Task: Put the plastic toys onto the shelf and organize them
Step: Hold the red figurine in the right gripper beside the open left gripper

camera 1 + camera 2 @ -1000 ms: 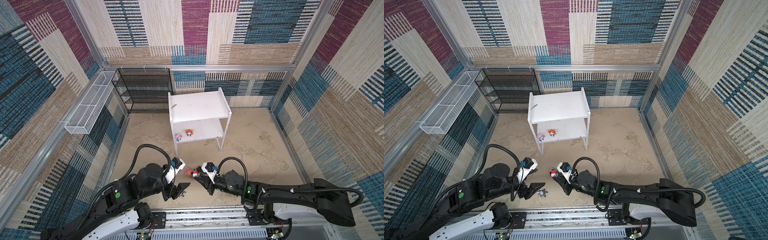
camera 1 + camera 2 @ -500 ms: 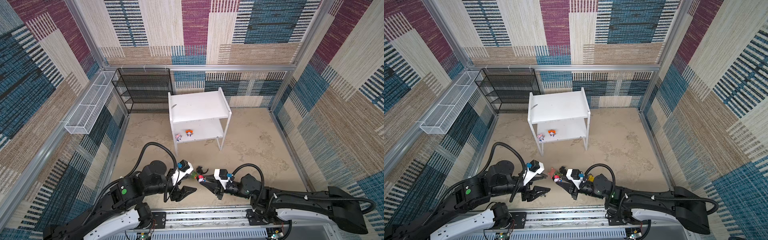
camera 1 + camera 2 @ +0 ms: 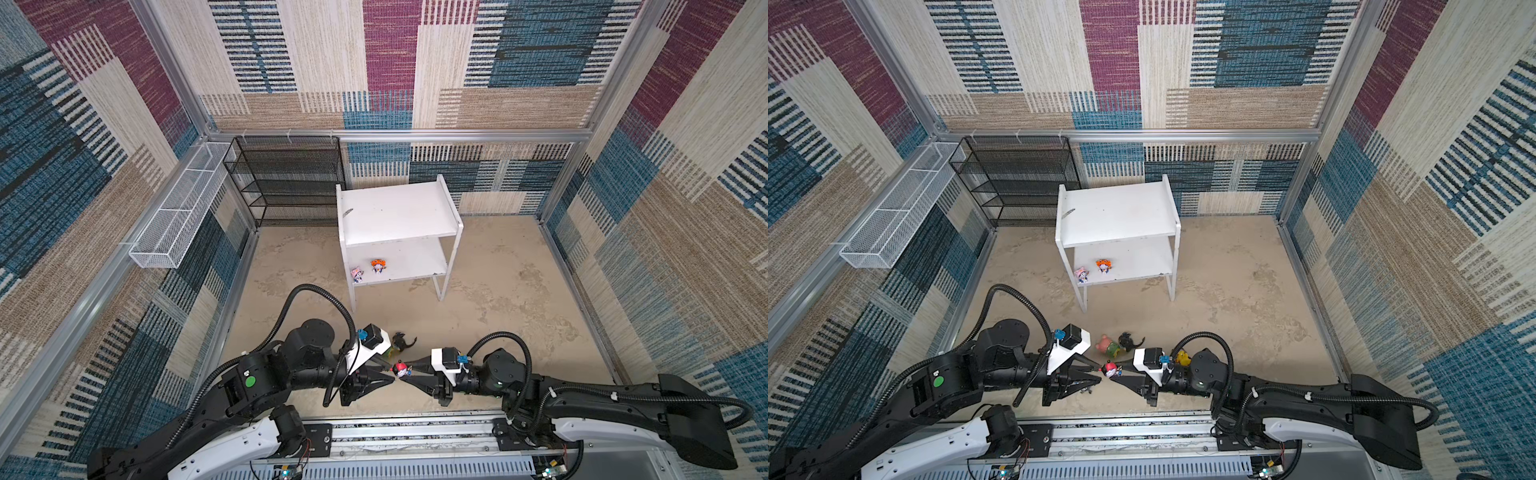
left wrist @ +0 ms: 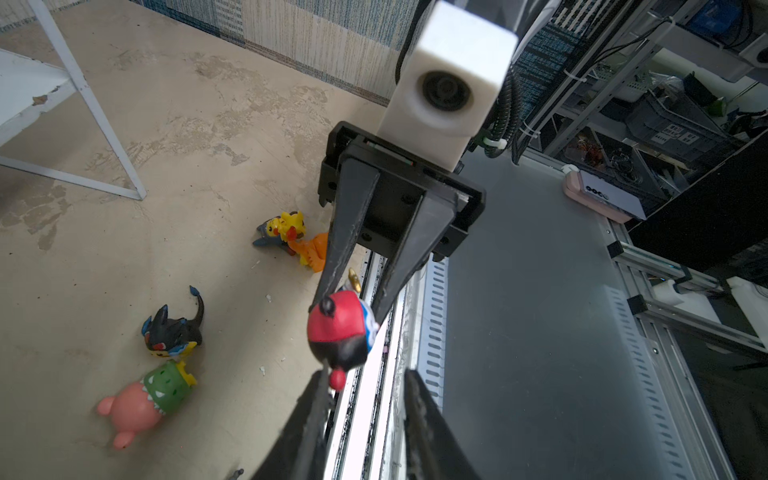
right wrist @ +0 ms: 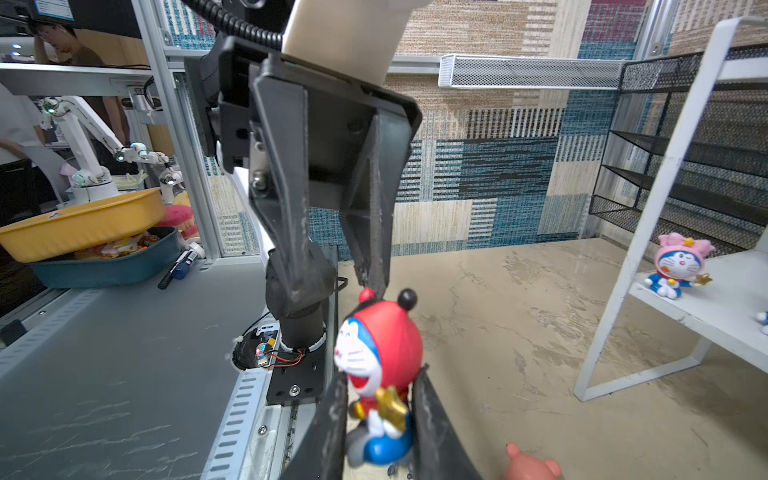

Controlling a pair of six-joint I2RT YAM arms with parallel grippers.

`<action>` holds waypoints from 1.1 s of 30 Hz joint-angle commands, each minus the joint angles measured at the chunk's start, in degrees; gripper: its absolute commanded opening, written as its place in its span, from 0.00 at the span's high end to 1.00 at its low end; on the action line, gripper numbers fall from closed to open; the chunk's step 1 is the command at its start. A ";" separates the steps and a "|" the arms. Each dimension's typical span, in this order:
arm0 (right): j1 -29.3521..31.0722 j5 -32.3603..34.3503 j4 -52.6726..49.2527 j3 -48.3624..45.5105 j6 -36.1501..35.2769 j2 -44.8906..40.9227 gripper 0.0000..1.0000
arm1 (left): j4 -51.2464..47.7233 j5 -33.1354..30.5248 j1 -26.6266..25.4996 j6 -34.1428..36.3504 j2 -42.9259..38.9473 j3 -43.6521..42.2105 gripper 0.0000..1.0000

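Pink-hooded toy, orange-hooded toy on shelf. Your right pincer clamps red-hooded toy; left pincer grip unclear. Remaining toys await on surface.

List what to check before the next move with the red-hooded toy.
1. Right gripper clamped on the red-hooded toy, at its body: ok.
2. Left gripper closed on the toy: not ok; its jaws stand apart at the hood.
3. Toy lifted off the floor: ok.
4. Free room on the shelf, lower board, beside the pink-hooded toy and orange-hooded toy: ok.
5. Way to the shelf over the pink-and-green toy and black-hooded toy lying on the floor: cannot tell.
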 commanded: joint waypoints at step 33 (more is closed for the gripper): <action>0.06 -1.45 1.50 3.08 0.32 1.20 0.69 | 1.27 3.57 0.23 3.06 0.56 -0.18 1.00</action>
